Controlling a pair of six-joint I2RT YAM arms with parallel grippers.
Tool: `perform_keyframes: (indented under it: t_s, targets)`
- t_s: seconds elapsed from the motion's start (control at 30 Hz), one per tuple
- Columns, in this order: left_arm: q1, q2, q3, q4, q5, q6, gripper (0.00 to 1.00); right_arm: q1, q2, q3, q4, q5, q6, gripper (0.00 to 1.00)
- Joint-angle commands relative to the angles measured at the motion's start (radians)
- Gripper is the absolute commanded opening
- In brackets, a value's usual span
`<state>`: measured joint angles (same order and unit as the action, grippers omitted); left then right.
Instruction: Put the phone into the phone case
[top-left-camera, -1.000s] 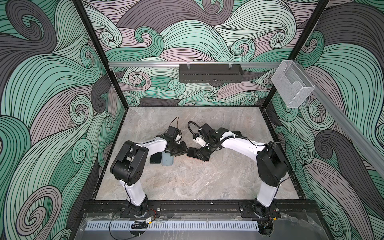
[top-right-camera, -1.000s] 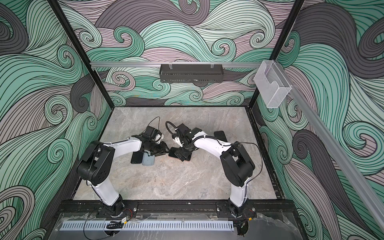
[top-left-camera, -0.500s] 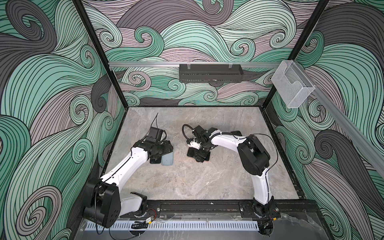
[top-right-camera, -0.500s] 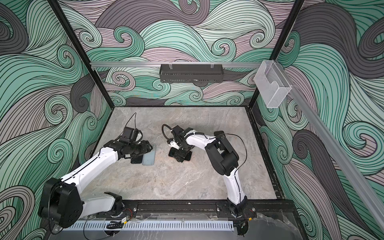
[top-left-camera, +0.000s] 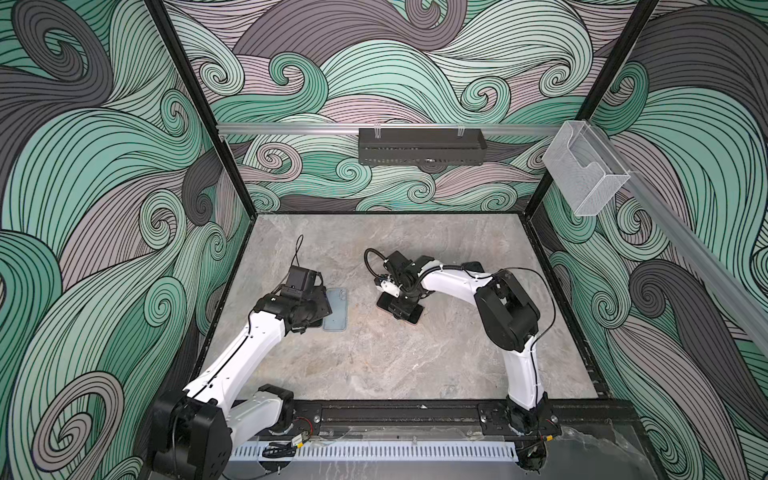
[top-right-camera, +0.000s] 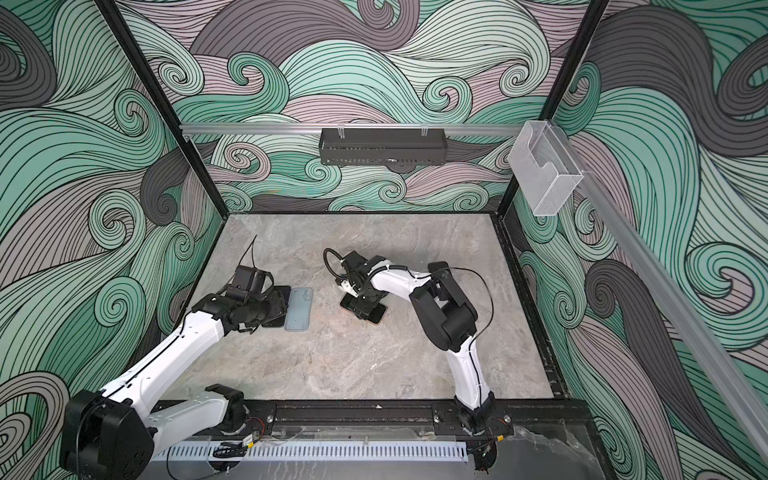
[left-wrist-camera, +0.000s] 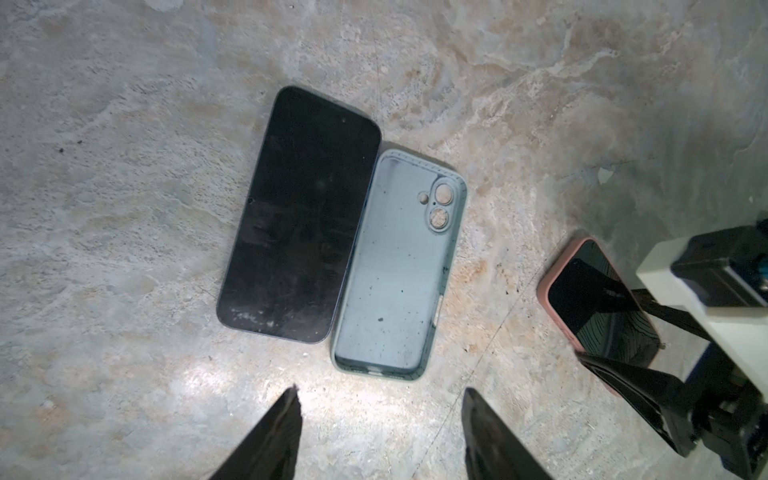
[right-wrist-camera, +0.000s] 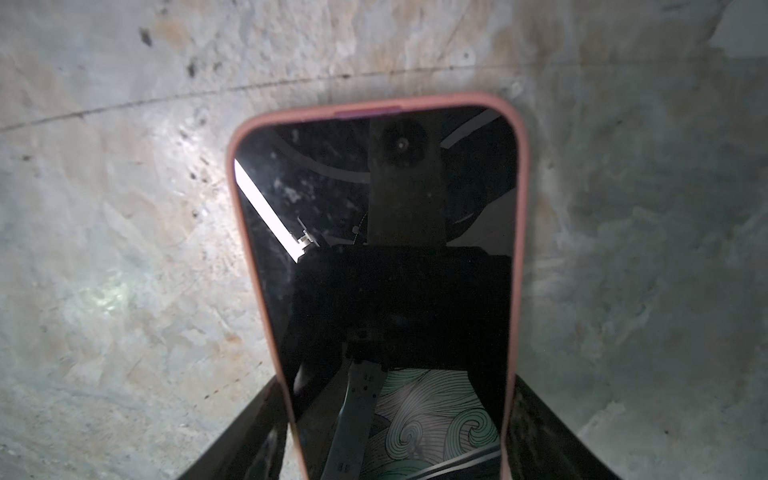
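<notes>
A bare black phone (left-wrist-camera: 299, 216) lies screen-up on the table, its long side touching an empty light blue phone case (left-wrist-camera: 399, 266) that lies open side up. My left gripper (left-wrist-camera: 380, 415) hovers open just short of the case's near end, holding nothing. In both top views the case (top-left-camera: 336, 309) (top-right-camera: 299, 309) shows beside the left gripper (top-left-camera: 316, 320), which hides most of the phone. My right gripper (right-wrist-camera: 395, 436) straddles a pink-cased phone (right-wrist-camera: 382, 249) (top-left-camera: 411, 318) lying flat, with its fingers (right-wrist-camera: 540, 436) against both long sides.
The marble table (top-left-camera: 374, 365) is walled on three sides. A black tray (top-left-camera: 422, 145) hangs on the back rail, and a white wire-mesh holder (top-left-camera: 586, 174) hangs on the right side rail. The pink-cased phone (left-wrist-camera: 598, 299) lies a short way right of the case.
The right jaws have narrowed onto the sides of the pink-cased phone. The left gripper has drawn back leftward and widened a little. The bare phone and the case lie where they were.
</notes>
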<state>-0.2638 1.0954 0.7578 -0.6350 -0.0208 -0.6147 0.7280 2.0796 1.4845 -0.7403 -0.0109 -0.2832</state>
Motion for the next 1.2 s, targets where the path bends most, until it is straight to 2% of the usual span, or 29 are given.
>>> perform_keyframes:
  t_s: [0.0, 0.33, 0.73, 0.8, 0.87, 0.93, 1.17]
  targets:
    - [0.008, -0.007, -0.007, -0.015, -0.023, -0.006, 0.63, -0.056, -0.003, -0.059, -0.032, 0.127, 0.099, 0.55]
    - [0.011, 0.068, 0.017, -0.025, -0.001, 0.003, 0.6, -0.271, -0.059, -0.13, -0.025, 0.192, 0.23, 0.53]
    - [0.014, 0.159, 0.065, -0.065, 0.021, 0.015, 0.53, -0.441, -0.021, -0.056, -0.031, 0.208, 0.325, 0.56]
    - [0.017, 0.168, 0.067, -0.066, 0.03, 0.02, 0.52, -0.447, -0.032, -0.056, -0.031, 0.181, 0.308, 0.61]
    - [0.017, 0.178, 0.068, -0.065, 0.046, 0.029, 0.5, -0.441, -0.053, -0.064, -0.031, 0.157, 0.283, 0.72]
    - [0.016, 0.187, 0.074, -0.069, 0.052, 0.037, 0.5, -0.428, -0.084, -0.081, -0.029, 0.151, 0.266, 0.78]
    - [0.017, 0.243, 0.149, -0.087, 0.037, 0.068, 0.49, -0.33, -0.221, -0.107, -0.08, 0.166, 0.304, 0.81]
